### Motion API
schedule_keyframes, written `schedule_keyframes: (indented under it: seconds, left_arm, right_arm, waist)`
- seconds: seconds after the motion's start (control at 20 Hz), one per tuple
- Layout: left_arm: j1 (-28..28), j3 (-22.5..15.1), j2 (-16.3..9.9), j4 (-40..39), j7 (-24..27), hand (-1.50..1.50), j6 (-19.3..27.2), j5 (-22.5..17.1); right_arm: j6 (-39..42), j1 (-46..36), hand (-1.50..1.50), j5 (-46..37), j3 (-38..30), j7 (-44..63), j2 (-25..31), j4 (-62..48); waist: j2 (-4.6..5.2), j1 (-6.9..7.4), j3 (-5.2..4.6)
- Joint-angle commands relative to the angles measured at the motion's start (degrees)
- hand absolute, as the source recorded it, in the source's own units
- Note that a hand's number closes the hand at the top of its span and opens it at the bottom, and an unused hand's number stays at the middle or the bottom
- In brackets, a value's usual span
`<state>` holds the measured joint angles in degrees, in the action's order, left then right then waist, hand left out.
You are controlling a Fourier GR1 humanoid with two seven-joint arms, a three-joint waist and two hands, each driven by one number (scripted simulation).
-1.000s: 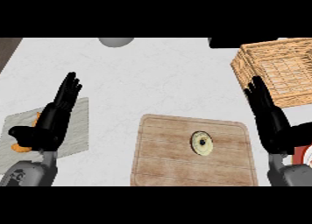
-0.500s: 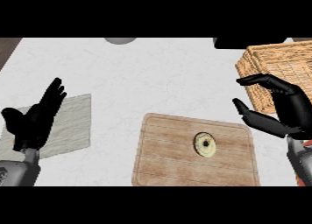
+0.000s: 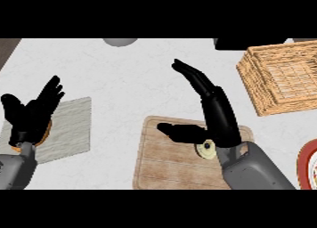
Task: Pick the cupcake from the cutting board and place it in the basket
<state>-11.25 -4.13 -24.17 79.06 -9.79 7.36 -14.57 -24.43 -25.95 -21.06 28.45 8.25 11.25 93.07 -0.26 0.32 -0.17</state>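
The left hand (image 3: 31,116) rested open, fingers up, over a grey mat (image 3: 72,127), out of the way since the task lay elsewhere. On the wooden cutting board (image 3: 162,160) the cupcake (image 3: 206,149) sat just under the right hand (image 3: 213,111), whose fingers stood straight and thumb spread, holding nothing, apparently poised to grasp. The wicker basket (image 3: 286,80) waited well apart. Half a second earlier this hand hovered beside the basket; it had swung over the board.

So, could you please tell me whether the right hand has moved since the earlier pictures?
Yes. The right hand has swung left from beside the basket to above the cutting board, over the cupcake.
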Motion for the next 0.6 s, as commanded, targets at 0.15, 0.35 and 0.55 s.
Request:
schedule_keyframes:
  seconds: [0.15, 0.35, 0.55]
  left_arm:
    - [1.74, 0.32, -0.14, -0.17, -0.30, 0.00, 0.14, 0.38]
    - [0.66, 1.69, -1.45, -0.74, -1.41, 0.00, -0.56, -0.49]
    - [-0.22, 2.66, -1.53, 0.00, -2.64, 0.00, -0.61, -1.43]
  right_arm:
    - [13.21, -10.26, -1.50, -8.35, 1.35, 32.62, 3.09, 1.79]
    - [23.95, -15.51, -1.50, -13.93, 0.72, 43.99, 11.63, 0.03]
    - [36.87, -22.18, -1.50, -8.87, -3.63, 58.86, 13.52, 6.54]
  waist:
    - [-1.01, -1.29, -0.27]
    - [-1.41, -2.59, -0.42]
    - [-1.06, -2.39, -0.07]
